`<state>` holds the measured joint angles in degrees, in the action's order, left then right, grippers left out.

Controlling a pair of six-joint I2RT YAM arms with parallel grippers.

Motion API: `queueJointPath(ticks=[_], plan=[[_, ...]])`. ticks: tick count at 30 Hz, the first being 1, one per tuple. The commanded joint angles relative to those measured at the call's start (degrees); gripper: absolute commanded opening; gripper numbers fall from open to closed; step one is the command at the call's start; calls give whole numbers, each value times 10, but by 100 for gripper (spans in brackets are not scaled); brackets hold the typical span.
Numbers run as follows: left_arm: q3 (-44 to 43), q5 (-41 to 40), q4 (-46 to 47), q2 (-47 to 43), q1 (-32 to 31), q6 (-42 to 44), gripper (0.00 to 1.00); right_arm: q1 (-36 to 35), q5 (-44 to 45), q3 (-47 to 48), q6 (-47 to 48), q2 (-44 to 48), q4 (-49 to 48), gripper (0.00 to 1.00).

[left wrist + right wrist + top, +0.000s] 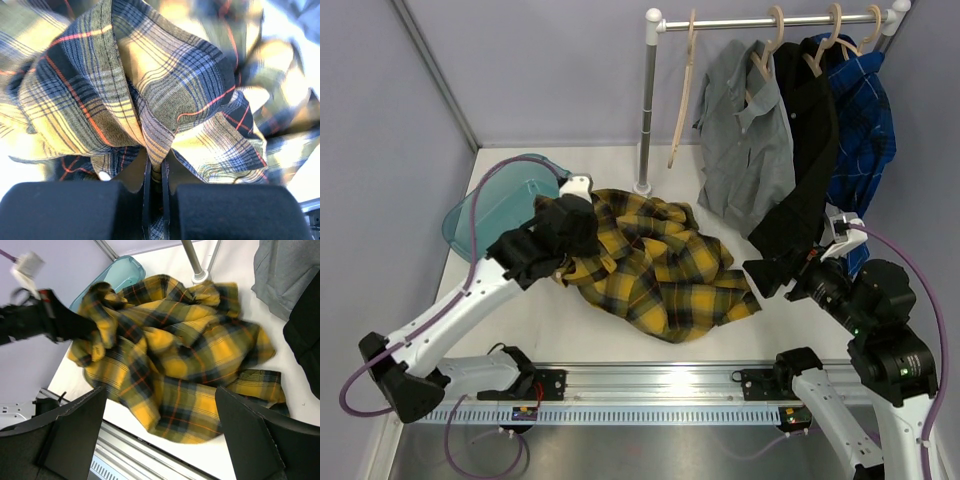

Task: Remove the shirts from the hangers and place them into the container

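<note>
White tabletop (570, 330) and lilac walls surround your workspace. At rear left sits the container (480, 212), just beside your left gripper (575, 235), which is clamped on a fold of the yellow plaid shirt (660, 275). That shirt lies crumpled on the table, its long axis running diagonally from the container toward your right gripper (767, 272), whose jaws gape empty. The left wrist view shows the pinched fold. The top view shows the bare hanger (682, 95), grey shirt (745, 140), black shirt (807, 150) and blue plaid shirt (865, 120) on the rail (760, 20).
</note>
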<state>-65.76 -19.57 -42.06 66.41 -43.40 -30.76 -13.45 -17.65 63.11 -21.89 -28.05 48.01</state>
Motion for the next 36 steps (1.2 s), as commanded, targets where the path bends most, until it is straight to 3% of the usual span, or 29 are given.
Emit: queueJointPath(ticks=[1,5,12,18,21,24,31,33,36], plan=[[-98,-74,-84,-40,17,44,0,2,-19,23,-4,4,8,99],[-253,-131,-154,-30,59,85,0,1,-21,32,-4,-1,6,99],[-480,-222,-171,46,122,182,0,2,-24,60,4,-18,4,99],[-589,-238,-160,126,188,236,0,1,-30,68,10,-26,1,99],[-567,-184,-130,142,253,236,0,1,-30,63,11,-25,-3,99],[-490,-124,-80,143,306,219,0,2,-35,49,11,-21,-12,99],[-273,-104,83,145,399,152,0,2,-44,14,8,-10,-26,99],[-170,-112,145,154,433,109,0,2,-53,3,6,-7,-34,100],[-123,-122,194,196,478,77,0,2,-55,-4,5,-2,-35,99]])
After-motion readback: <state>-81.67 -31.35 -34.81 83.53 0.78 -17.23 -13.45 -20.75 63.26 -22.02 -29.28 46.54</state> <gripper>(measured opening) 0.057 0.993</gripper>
